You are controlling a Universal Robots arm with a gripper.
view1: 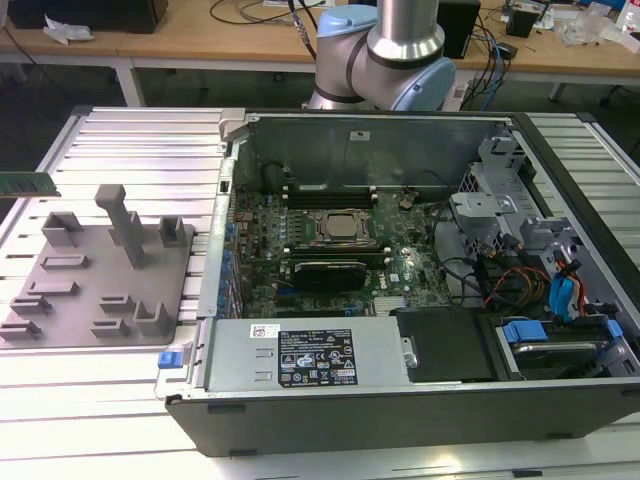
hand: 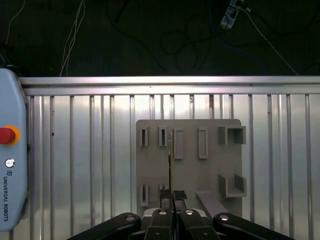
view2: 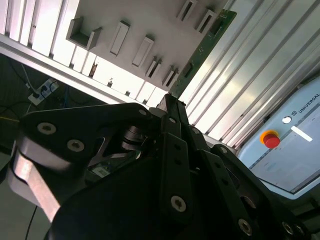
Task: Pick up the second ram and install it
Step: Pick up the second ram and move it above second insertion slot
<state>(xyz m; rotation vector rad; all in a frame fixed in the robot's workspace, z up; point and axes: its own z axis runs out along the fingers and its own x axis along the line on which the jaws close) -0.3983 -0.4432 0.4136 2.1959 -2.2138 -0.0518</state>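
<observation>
Right now your second ram (hand: 170,159) sits clamped between the fingertips of the gripper (hand: 173,194), whose jaws are closed tight on one end of the stick. In the first wrist view you see it edge-on, a thin line over the grey fixture plate (hand: 200,172), between the plate's slotted holders. In the second wrist view the ram (view2: 205,50) shows as a long green strip reaching away from the gripper (view2: 172,101) across the plate (view2: 150,20).

In the exterior view the green stick (view1: 28,184) juts in at the exterior view's left edge, lifted clear of the slatted aluminium table (view1: 140,140) and beside the fixture plate (view1: 100,290). Your open computer case (view1: 400,420) lies well apart from it, toward the exterior view's right, with the motherboard (view1: 330,250) exposed inside. The teach pendant (hand: 10,165) rests on the table, its red button (hand: 5,135) facing up.
</observation>
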